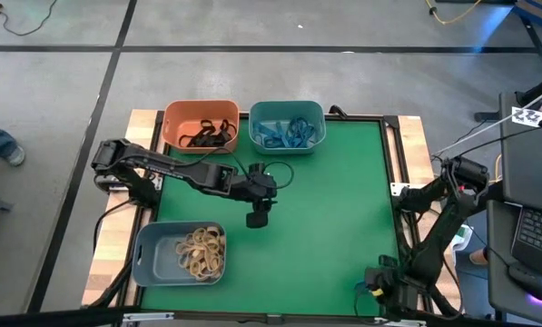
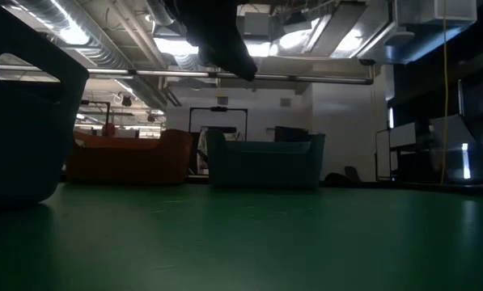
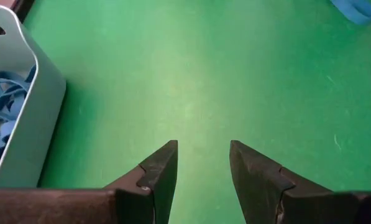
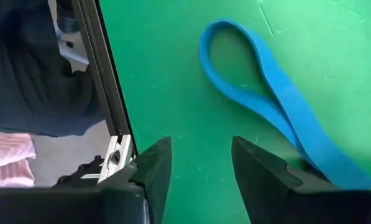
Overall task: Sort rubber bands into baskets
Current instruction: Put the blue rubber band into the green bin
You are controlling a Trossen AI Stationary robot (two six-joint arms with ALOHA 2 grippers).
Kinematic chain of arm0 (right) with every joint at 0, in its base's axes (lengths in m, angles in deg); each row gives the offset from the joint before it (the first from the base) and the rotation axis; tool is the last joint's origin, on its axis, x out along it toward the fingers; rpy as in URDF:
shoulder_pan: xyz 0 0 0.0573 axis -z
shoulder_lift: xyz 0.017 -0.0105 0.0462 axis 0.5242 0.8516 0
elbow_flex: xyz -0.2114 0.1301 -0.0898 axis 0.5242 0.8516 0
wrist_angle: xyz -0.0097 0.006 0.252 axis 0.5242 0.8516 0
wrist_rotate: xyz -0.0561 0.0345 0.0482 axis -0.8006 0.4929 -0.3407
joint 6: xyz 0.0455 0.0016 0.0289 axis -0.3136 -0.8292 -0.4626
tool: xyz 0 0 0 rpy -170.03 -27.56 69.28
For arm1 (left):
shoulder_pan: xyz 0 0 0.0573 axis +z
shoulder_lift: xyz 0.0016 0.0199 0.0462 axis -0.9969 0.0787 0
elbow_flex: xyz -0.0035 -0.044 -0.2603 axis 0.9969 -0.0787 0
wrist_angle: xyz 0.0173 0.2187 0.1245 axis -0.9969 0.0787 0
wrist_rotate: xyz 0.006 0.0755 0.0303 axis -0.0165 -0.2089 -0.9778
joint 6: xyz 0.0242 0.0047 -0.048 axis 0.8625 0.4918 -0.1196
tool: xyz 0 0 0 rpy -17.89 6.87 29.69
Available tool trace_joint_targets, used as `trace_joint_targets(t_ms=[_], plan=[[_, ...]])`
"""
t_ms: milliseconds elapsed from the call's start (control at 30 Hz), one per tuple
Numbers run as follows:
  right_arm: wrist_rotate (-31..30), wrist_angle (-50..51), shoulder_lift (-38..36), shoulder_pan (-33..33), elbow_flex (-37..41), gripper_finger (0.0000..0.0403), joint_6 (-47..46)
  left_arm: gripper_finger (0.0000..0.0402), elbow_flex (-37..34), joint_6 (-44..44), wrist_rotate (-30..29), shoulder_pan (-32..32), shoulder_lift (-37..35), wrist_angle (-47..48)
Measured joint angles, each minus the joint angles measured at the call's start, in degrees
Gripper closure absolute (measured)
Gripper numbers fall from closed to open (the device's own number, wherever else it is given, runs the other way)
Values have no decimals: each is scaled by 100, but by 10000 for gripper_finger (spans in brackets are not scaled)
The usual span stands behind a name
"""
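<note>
I've got the left gripper [image 1: 257,218] out over the middle of the green desk [image 1: 343,209], fingers [image 3: 160,171] parted by a narrow gap, nothing between them. It sits between the grey-blue basket [image 1: 148,263] at the near left and the two baskets at the far edge.

Basket contents from the high view: orange basket [image 1: 175,116] has black rubber bands [image 1: 207,134], teal basket [image 1: 314,113] has blue rubber bands [image 1: 284,133], grey-blue one has tan rubber bands [image 1: 202,252].

The left wrist view shows one blue band [image 3: 353,9] loose on the mat, apart from the fingers. The right wrist view shows the same blue band [image 4: 266,93] lying on the mat near the desk's edge rail, just beside one fingertip.

Right gripper [image 4: 201,165] is moving at the near right corner, fingers slightly apart, empty.
</note>
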Motion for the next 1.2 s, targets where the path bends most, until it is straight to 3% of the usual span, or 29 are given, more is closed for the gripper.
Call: trace_joint_targets(t_ms=[167, 467, 767, 867, 1067, 1200], plan=[[-61, 121, 0, -7, 0, 233, -9, 258, -162, 0, 0, 10, 53, -227], [-785, 843, 22, 4, 0, 233, 341, 258, -452, 2, 0, 15, 69, -612], [-898, 975, 539, 4, -9, 237, 761, 258, -452, 3, 0, 17, 87, -597], [-1037, 964, 555, -2, -9, 267, 763, 258, -452, 35, 0, 15, 87, -606], [-1324, 1091, 575, 51, 6, 388, 773, 258, -452, 14, -2, -58, 87, -641], [-1611, 1025, 577, 228, 9, 378, 755, 258, -448, -31, -34, -236, 85, -601]])
